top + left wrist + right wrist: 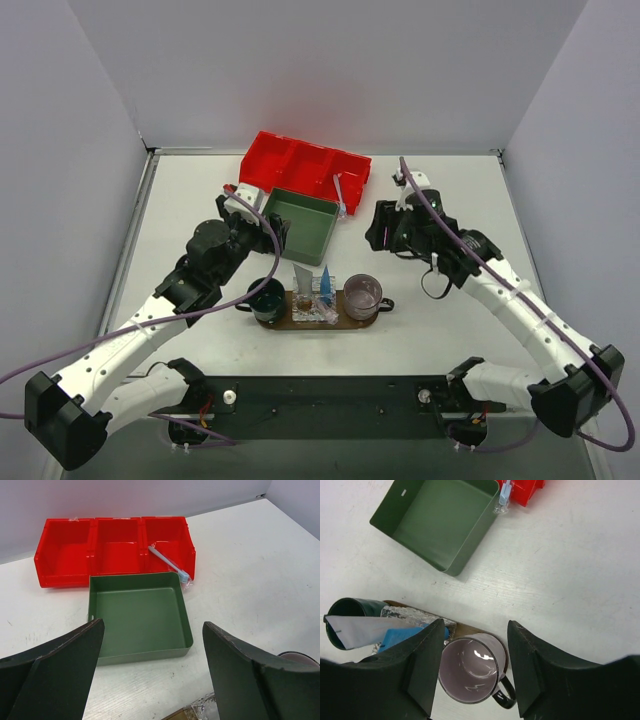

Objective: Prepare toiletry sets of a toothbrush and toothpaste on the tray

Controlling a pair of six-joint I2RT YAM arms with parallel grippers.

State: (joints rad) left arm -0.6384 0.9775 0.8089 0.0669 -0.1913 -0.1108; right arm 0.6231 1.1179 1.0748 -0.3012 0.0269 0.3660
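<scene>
The brown oval tray holds a white tube and a blue tube leaning together over crinkled clear wrapping. One wrapped toothbrush leans on the red bin's right end; it also shows in the left wrist view. I see no second toothbrush clearly. My left gripper is open and empty over the table, between the green box and the tray. My right gripper is open and empty above the purple mug. In the right wrist view, the white tube and blue tube lie left of that mug.
A red divided bin stands at the back, a green square box in front of it. A dark green mug stands at the tray's left end and the purple mug at its right end.
</scene>
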